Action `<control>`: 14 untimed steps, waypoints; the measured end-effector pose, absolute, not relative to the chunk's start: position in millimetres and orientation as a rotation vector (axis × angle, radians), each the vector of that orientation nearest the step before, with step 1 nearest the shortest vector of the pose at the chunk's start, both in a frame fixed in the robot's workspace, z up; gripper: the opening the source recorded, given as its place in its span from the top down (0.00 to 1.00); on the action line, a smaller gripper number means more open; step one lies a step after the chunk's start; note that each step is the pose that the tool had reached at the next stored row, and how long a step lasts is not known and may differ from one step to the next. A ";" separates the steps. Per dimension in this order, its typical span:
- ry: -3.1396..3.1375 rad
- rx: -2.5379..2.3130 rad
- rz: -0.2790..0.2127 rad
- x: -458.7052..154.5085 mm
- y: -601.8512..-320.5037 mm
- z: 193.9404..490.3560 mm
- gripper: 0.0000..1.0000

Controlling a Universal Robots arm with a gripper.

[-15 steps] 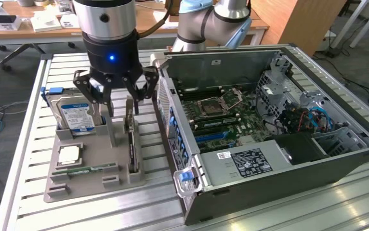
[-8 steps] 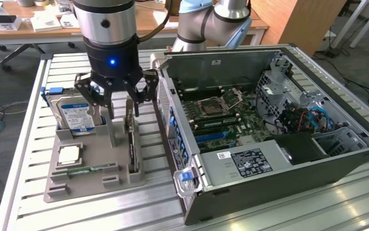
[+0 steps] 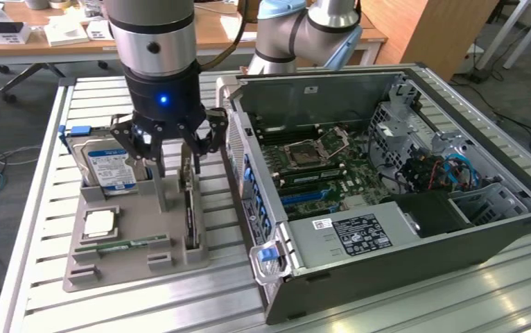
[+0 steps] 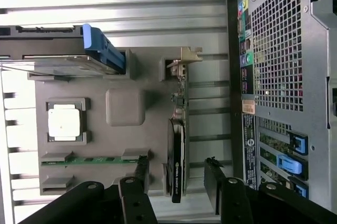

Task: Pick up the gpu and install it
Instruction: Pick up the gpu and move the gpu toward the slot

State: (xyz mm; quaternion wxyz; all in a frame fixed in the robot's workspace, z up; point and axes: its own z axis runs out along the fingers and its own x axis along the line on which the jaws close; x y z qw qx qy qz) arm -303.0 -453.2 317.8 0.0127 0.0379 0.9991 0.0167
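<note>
Tool [image 3: 175,149] open, nothing held, hangs abv gpu [image 3: 190,208] w/ jaws either side; gpu on edge in holder [image 3: 118,267] slot, prob so top edge is grippable.

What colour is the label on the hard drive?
Mostly blue, with white patches; the hard drive shows it best in the exterior view.

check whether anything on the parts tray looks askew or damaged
Nothing stands out. The gpu stands on edge in its slot of the grey tray, the hard drive stands in its own, the processor lies flat in its recess, and the RAM stick stands on edge in its holders. The gripper is open over the gpu.
</note>
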 end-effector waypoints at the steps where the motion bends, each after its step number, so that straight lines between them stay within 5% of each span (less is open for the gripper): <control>1: 3.113 0.118 0.052 -303.0 -453.2 316.0 0.45; 14: 3.114 0.118 0.052 -303.1 -453.2 306.3 0.45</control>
